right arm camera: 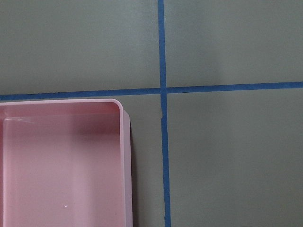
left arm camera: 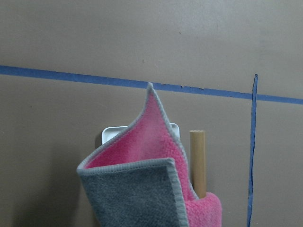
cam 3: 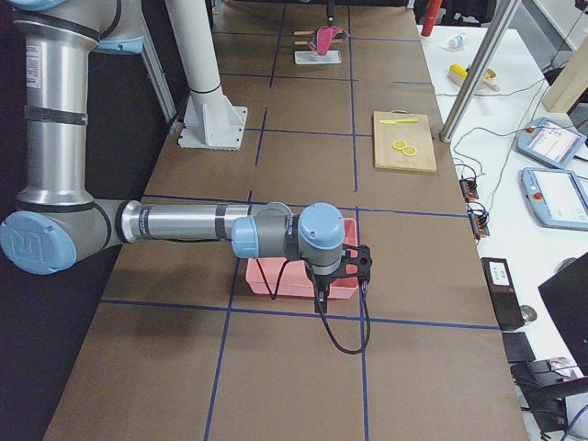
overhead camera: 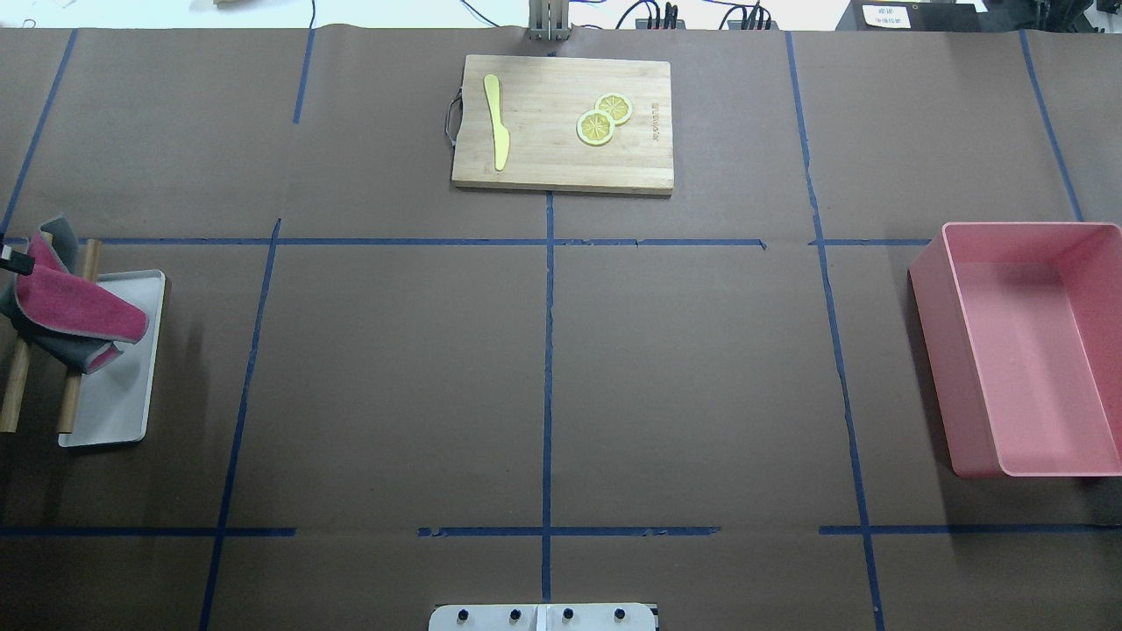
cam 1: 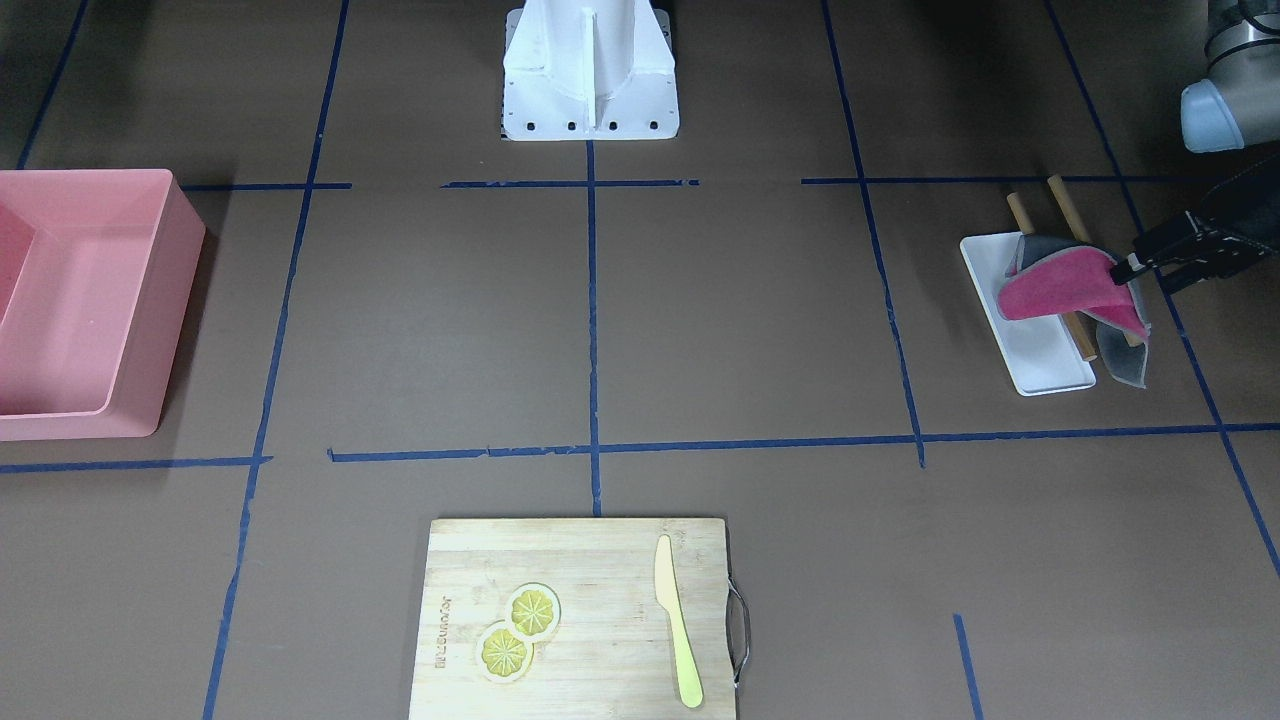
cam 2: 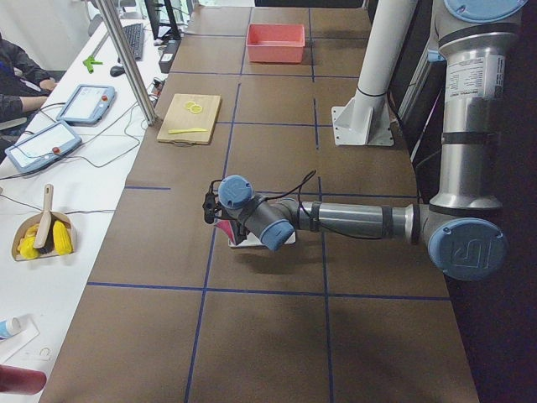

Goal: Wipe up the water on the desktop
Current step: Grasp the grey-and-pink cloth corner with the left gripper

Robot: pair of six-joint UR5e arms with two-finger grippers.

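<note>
Fleece cloth (cam 1: 1060,287), pink backed grey, hangs limp over wooden rods, our left end effector (cam 1: 1130,268) open, not clamped on it; right end effector (cam 3: 360,265): we cannot tell.

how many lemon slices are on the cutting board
2. Both lie on the bamboo cutting board, edge to edge, on the robot's right of the yellow knife: one lemon slice nearer the robot, the other just beyond it. None seems hidden.

Brown desktop (overhead camera: 394,368) — blue tape grid (overhead camera: 549,350), pink-and-grey cloth (overhead camera: 83,307), pink bin (overhead camera: 942,350), white tray (overhead camera: 123,403)
</note>
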